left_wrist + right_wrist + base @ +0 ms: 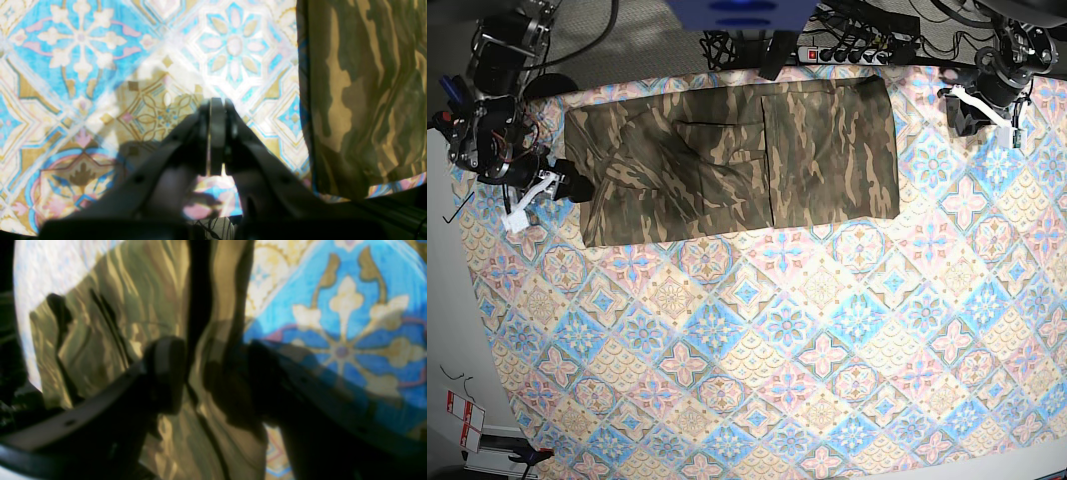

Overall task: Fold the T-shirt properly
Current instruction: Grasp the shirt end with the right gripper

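Note:
The camouflage T-shirt (727, 165) lies flat across the far part of the table, with a folded edge running down its middle. My right gripper (570, 186) is at the shirt's left edge. In the right wrist view its jaws (213, 376) stand apart, with the shirt's cloth (133, 306) and its edge running between them. My left gripper (957, 112) is off the shirt's right edge, apart from it. In the left wrist view it (217, 110) is shut and empty over the tablecloth, and the shirt (363, 100) fills the right side.
The pastel patterned tablecloth (777, 350) covers the table. A power strip and cables (847, 48) lie behind the shirt at the far edge. The table's left edge and bare floor (447, 330) are beside the right arm.

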`<act>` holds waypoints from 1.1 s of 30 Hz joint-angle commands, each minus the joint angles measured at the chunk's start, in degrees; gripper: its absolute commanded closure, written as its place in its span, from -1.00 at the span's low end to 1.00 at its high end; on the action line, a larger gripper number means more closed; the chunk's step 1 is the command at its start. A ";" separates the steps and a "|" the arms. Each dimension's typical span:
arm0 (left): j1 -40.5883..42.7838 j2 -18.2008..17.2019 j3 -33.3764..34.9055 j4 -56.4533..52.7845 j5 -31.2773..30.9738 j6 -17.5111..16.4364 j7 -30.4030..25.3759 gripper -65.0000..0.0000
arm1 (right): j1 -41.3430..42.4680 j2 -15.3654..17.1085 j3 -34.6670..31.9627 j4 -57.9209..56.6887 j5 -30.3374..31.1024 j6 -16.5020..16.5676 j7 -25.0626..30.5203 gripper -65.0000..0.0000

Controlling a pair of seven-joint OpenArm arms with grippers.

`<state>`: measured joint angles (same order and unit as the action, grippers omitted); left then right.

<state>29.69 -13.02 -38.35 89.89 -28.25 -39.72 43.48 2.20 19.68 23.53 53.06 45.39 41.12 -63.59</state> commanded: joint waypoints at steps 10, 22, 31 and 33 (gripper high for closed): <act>0.15 -0.57 -0.20 0.71 -0.63 -0.28 -0.72 1.00 | -1.71 1.11 12.65 0.61 -2.97 -1.12 2.80 0.01; 0.15 -0.57 4.28 0.62 -0.63 -0.28 -1.07 1.00 | -3.21 -1.44 12.82 4.66 -2.62 -1.12 -6.17 0.01; -0.64 -0.57 4.55 -0.88 -0.63 -0.28 -1.07 1.00 | -5.58 -5.13 11.77 16.61 -2.70 -1.12 -10.91 0.01; -0.99 -0.65 4.55 -3.34 -0.63 -0.28 -1.24 1.00 | -4.70 -5.22 9.48 16.52 -2.79 -1.12 -10.74 0.01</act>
<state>28.23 -13.04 -33.50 85.84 -28.29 -39.66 42.81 -3.20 13.69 32.91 68.75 41.85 39.81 -74.74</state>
